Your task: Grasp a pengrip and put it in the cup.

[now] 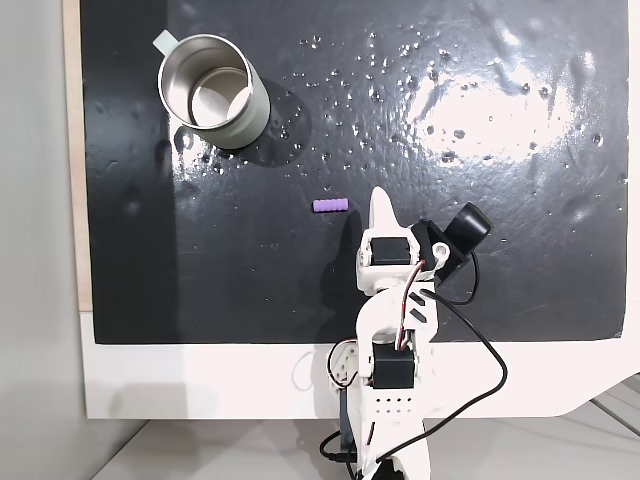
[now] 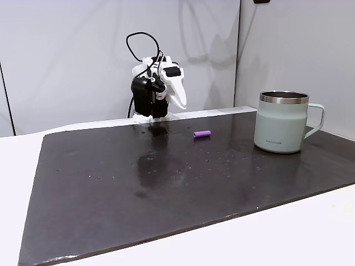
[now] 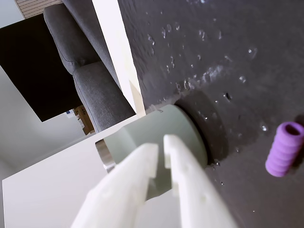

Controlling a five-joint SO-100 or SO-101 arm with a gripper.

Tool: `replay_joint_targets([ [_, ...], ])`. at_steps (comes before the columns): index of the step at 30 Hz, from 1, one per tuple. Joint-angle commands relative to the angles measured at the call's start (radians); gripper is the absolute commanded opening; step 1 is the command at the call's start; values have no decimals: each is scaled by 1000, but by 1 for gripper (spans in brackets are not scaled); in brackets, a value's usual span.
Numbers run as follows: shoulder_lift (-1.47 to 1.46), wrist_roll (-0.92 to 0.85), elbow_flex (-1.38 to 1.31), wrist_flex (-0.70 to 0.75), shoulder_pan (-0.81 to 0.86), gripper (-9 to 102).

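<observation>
Pengrip (image 1: 331, 206) lies on the mat just left of gripper (image 1: 381, 200).

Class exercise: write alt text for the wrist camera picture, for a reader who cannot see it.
Two white gripper fingers, nearly closed with only a thin slit between them and holding nothing, point across a dark, speckled mat toward a pale green cup. A small purple ribbed pen grip lies on the mat to the right, apart from both.

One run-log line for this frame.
gripper: shut, empty, above mat | pengrip: lying on mat, ungrasped | cup: upright, empty
</observation>
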Motion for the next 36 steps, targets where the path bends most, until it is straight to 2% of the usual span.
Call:
replay_joint_targets([
  [1,12,5,38,8,5,0],
  [12,-11,-40,-233,210,-72,0],
  [21,-413,-18,-632,364,-150,0],
  [28,-724,137,-943,592,-244,2],
  [36,-992,359,-1218,833,-351,14],
])
